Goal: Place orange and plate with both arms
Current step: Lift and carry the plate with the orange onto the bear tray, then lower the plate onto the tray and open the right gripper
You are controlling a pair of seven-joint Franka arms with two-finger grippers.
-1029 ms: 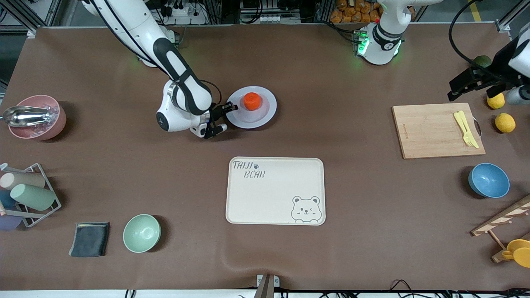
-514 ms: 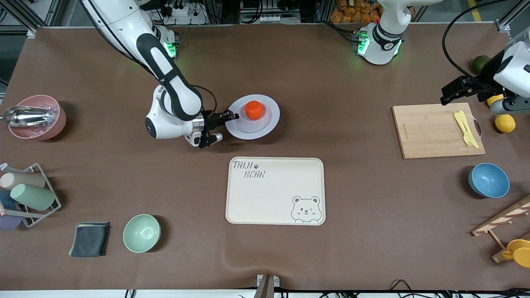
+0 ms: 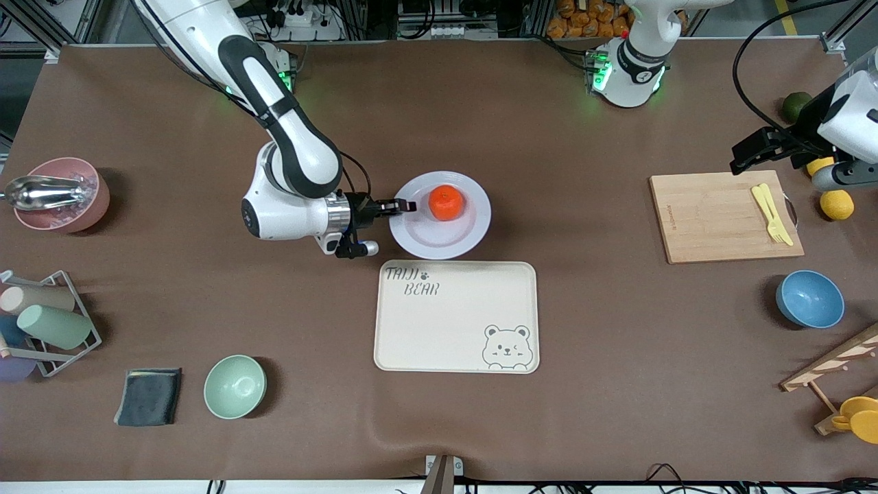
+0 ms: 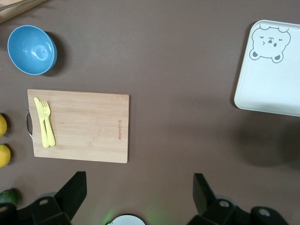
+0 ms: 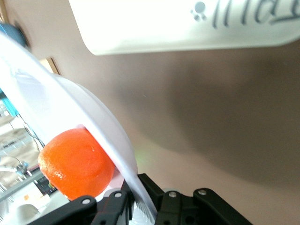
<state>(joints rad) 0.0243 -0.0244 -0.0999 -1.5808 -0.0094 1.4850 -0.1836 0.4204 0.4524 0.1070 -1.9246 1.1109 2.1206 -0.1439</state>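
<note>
1. Since a second ago, plate (image 3: 440, 226) carried with the orange (image 3: 446, 203) toward the front camera and a little toward the left arm's end; then well clear of the bear tray (image 3: 456, 322), now just beside the tray's edge with the lettering.
2. Right arm swung the same way with it; left arm shifted only slightly at its end of the table.
3. Right tool (image 3: 405, 205) clamped on the plate's rim at the edge toward the right arm's end; in the right wrist view, rim (image 5: 93, 122) running down between the two fingers (image 5: 112, 206).
4. Orange (image 5: 75, 164) resting on the plate, near the plate's middle, just beside the gripping fingertips but apart from them.
5. Plate looks lifted off the table, its shadow falling on the brown cloth in the right wrist view.
6. Left tool (image 4: 140, 192) wide open, holding nothing, waiting above the table (image 3: 549, 171) near the cutting board (image 3: 724, 216).
7. Yellow fork and knife (image 3: 772, 213) lying on the cutting board.
8. Blue bowl (image 3: 809, 299) and green bowl (image 3: 234, 386) with nothing inside; pink bowl (image 3: 60, 194) holding a metal scoop (image 3: 38, 191).
9. Bear tray bare.
</note>
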